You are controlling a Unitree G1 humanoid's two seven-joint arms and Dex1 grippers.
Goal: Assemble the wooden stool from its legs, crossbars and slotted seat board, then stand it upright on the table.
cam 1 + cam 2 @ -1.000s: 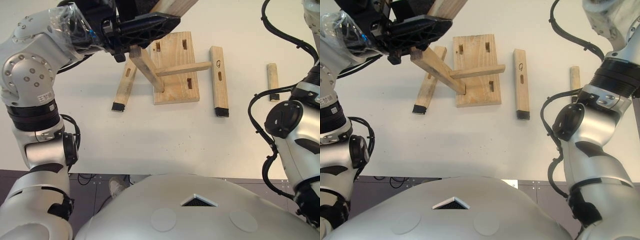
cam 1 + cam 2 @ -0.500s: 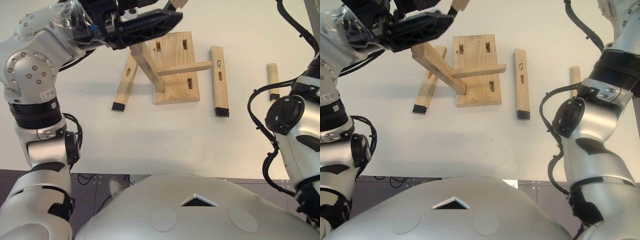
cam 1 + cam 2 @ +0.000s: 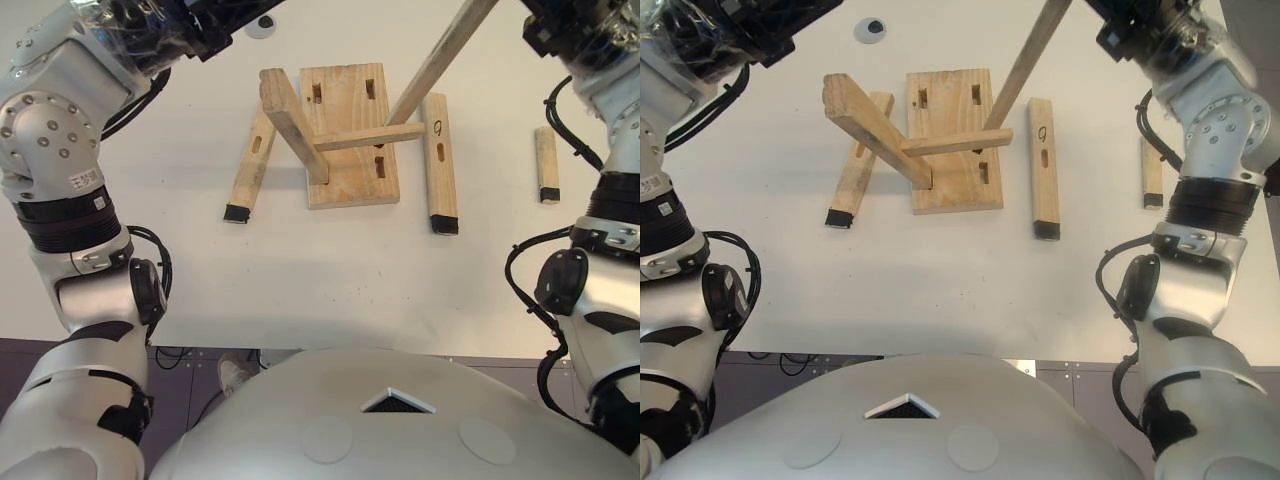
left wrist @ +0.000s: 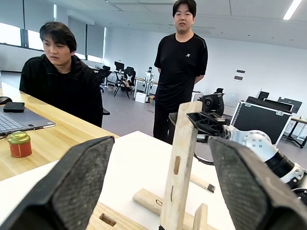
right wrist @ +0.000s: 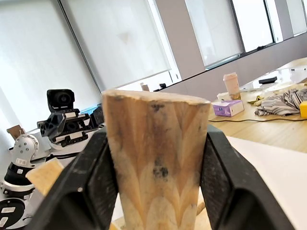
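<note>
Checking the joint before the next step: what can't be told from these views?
held leg, lower end: the crossbar crosses it in both eye views; seating in the seat board unclear.
right tool: the leg's end face blocks the board from its wrist view.
left tool: cropped by the eye views' top edge.

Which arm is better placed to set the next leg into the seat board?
Right. The right tool is shut on a leg that slants down to the seat board, its lower end over the board's right side. The left tool is open, empty and off to the board's left.
</note>
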